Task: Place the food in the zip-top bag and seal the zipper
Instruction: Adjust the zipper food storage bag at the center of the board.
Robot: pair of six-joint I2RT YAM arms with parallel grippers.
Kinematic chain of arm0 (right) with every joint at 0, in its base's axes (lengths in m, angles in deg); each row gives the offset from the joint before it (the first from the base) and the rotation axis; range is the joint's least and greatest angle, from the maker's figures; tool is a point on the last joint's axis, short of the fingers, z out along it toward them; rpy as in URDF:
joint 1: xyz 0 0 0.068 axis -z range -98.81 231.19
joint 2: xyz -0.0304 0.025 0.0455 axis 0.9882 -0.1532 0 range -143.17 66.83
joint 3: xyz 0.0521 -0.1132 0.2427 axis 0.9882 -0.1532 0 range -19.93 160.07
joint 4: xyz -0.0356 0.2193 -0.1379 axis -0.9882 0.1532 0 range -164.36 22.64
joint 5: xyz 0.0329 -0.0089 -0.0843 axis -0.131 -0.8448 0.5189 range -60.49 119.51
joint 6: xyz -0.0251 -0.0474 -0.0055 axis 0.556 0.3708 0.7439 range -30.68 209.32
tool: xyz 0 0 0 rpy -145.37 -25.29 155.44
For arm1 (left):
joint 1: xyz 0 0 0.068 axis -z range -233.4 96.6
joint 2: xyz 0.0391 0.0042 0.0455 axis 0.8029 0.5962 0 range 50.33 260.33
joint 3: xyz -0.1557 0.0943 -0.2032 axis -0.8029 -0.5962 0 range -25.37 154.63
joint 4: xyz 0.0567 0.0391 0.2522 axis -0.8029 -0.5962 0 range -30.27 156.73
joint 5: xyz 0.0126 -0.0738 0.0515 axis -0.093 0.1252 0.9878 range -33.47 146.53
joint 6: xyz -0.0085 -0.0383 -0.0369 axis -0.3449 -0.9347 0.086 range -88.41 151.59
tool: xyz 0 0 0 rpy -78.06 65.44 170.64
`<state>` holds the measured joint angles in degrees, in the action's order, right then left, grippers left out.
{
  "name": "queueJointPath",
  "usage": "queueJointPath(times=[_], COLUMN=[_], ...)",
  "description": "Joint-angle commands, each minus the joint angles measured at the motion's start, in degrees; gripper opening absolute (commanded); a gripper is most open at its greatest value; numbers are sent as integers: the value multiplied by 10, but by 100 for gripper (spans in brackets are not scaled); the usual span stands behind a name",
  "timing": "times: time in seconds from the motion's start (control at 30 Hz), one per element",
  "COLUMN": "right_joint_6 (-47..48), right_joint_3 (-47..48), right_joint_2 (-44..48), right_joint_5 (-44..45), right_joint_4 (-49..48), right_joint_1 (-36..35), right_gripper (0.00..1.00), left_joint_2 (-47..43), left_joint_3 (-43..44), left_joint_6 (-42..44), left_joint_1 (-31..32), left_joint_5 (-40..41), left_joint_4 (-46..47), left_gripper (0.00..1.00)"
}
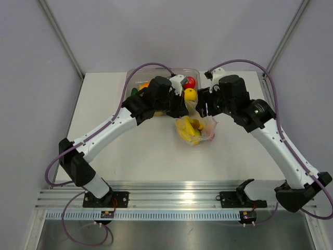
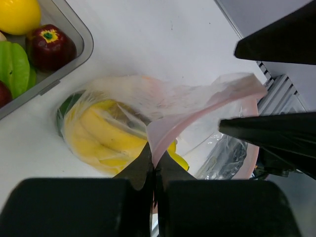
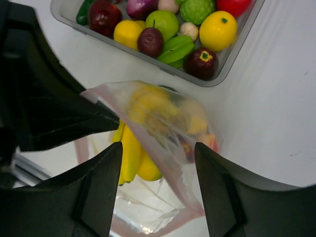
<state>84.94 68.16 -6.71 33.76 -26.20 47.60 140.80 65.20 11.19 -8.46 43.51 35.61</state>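
Observation:
The zip-top bag (image 1: 204, 126) lies on the table, holding yellow toy bananas (image 1: 188, 130) and a reddish piece. My left gripper (image 2: 154, 160) is shut on the pinkish zipper (image 2: 197, 112) at the bag's mouth and holds that edge up. My right gripper (image 3: 157, 153) is open, and its jaws straddle the other side of the mouth strip (image 3: 174, 165) without closing on it. Both grippers meet over the bag in the top view, the left gripper (image 1: 180, 108) and the right gripper (image 1: 204, 109). The bananas also show in the left wrist view (image 2: 101, 131) and the right wrist view (image 3: 129, 148).
A rigid clear tub (image 1: 129, 78) stands just behind the bag, with several toy fruits: a yellow lemon (image 3: 217, 29), a dark red apple (image 3: 201, 60) and green pieces (image 3: 175, 48). The tub's corner (image 2: 85, 47) is close to the bag. The table's right edge (image 1: 268, 94) is near the right arm.

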Motion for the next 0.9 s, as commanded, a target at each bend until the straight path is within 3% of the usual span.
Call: queueJointPath(times=[0.0, 0.23, 0.37, 0.47, 0.6, 0.87], right_joint_6=[-31, -51, -118, -177, -159, -157], right_joint_3=[25, -74, -128, -157, -173, -209], right_joint_2=[65, 146, 217, 250, 244, 241], right_joint_5=[-65, -34, -51, -15, 35, 10], right_joint_4=[17, 47, -6, -21, 11, -1], right_joint_1=[2, 2, 1, 1, 1, 1], right_gripper=[68, 73, 73, 72, 73, 74], left_joint_2=[-8, -7, -2, -2, -1, 9], left_joint_3=[23, 40, 43, 44, 51, 55], left_joint_6=[-32, 19, 14, 12, 16, 15], left_joint_1=[2, -7, -8, -8, -10, -10], left_joint_5=[-27, -25, -28, -20, -24, -33], left_joint_4=[26, -32, -45, -56, -61, -66], left_gripper=[0, 0, 0, 0, 0, 0])
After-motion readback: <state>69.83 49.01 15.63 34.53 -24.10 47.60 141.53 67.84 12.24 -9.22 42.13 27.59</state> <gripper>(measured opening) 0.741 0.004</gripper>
